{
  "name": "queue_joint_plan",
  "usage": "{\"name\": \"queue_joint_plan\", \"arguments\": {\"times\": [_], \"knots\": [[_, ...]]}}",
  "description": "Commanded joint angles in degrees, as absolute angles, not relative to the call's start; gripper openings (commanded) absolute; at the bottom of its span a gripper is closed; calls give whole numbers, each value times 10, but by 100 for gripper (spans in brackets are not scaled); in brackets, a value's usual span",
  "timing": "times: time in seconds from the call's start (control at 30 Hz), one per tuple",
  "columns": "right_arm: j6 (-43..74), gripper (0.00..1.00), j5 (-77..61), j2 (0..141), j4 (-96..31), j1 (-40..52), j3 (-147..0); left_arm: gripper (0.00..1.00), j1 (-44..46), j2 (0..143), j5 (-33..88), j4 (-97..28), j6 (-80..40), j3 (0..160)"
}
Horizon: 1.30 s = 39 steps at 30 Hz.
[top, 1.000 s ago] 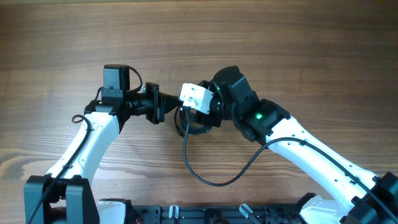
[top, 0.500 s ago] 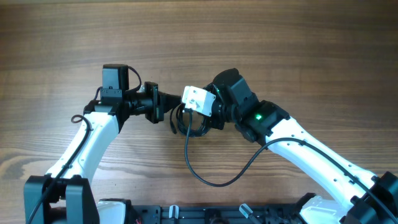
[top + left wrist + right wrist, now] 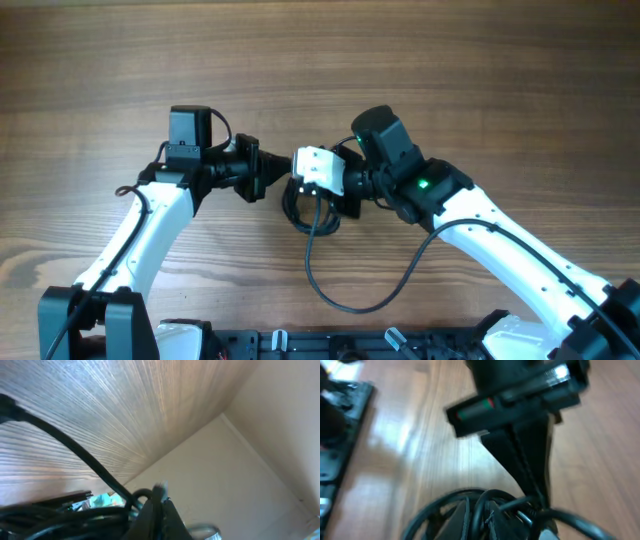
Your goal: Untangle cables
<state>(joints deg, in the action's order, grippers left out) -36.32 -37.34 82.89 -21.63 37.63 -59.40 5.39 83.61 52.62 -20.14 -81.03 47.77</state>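
Left fingers (image 3: 158, 514) and right fingers (image 3: 461, 521) pinching black cables (image 3: 297, 212), coiled clump between them, long loop trailing

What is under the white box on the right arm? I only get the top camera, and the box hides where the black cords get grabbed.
Observer: The right wrist camera shows the right gripper pinched shut in the bunch of thin black cables, with loops curving round it.
Operator: Is the other one holding too?
Observer: Yes. In the left wrist camera the left gripper is shut on a strand right at its tips.
Operator: Is that cord floppy?
Observer: It runs fairly straight from those tips, up across the brown wooden table, but it looks slack rather than pulled.
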Motion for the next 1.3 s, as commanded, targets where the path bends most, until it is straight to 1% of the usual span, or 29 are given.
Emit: {"name": "queue_joint_plan", "arguments": {"times": [0.0, 0.07, 0.13, 0.17, 0.23, 0.27, 0.33, 0.37, 0.4, 0.47, 0.53, 0.57, 0.6, 0.67, 0.73, 0.83, 0.87, 0.93, 0.97, 1.0, 1.03, 1.07, 1.13, 1.2, 1.27], "knots": [[-358, 4, -696, 781, -220, 373, -596, 4, 43, 836, 371, -183, -770, 479], [-339, 4, -801, 781, -191, 340, -596, 4, 43, 836, 367, -183, -748, 479], [-256, 4, -861, 781, -134, 302, -596, 4, 43, 836, 350, -185, -737, 479], [-198, 4, -866, 782, -101, 286, -596, 4, 43, 836, 341, -190, -737, 479], [-110, 4, -777, 782, -92, 274, -595, 4, 43, 836, 340, -190, -737, 479], [-107, 4, -727, 782, -113, 276, -595, 4, 43, 836, 340, -190, -737, 479], [-168, 5, -643, 782, -166, 298, -595, 4, 44, 836, 340, -192, -739, 479], [-186, 14, -581, 782, -184, 315, -595, 4, 44, 836, 343, -193, -740, 479], [-205, 18, -515, 782, -200, 331, -595, 4, 44, 836, 353, -196, -747, 479], [-243, 25, -374, 783, -214, 367, -595, 4, 44, 836, 382, -211, -780, 479], [-266, 26, -276, 787, -208, 394, -595, 4, 44, 836, 424, -213, -790, 479], [-272, 30, -241, 791, -206, 401, -595, 4, 44, 836, 446, -213, -798, 479], [-276, 32, -219, 798, -206, 404, -595, 4, 44, 836, 469, -213, -800, 479], [-287, 33, -219, 818, -209, 406, -595, 4, 44, 836, 509, -213, -802, 479], [-303, 37, -218, 842, -208, 406, -595, 4, 44, 836, 512, -213, -802, 479], [-322, 39, -206, 869, -205, 406, -595, 4, 44, 836, 518, -213, -802, 479], [-333, 42, -203, 882, -202, 406, -595, 4, 44, 836, 519, -213, -802, 479], [-332, 43, -181, 896, -191, 406, -595, 4, 44, 836, 519, -213, -802, 479], [-332, 43, -176, 898, -186, 406, -595, 4, 44, 836, 519, -213, -802, 479], [-332, 39, -177, 899, -183, 406, -595, 4, 44, 836, 519, -213, -802, 479], [-329, 21, -185, 899, -182, 406, -595, 4, 44, 836, 518, -213, -802, 479], [-328, 6, -198, 899, -182, 406, -595, 4, 44, 836, 518, -213, -802, 479], [-323, 4, -241, 898, -180, 406, -595, 4, 44, 836, 516, -213, -802, 479], [-287, 4, -282, 898, -174, 404, -596, 4, 44, 836, 503, -213, -802, 479], [-204, 4, -319, 898, -170, 404, -596, 4, 44, 836, 472, -212, -801, 479]]}}
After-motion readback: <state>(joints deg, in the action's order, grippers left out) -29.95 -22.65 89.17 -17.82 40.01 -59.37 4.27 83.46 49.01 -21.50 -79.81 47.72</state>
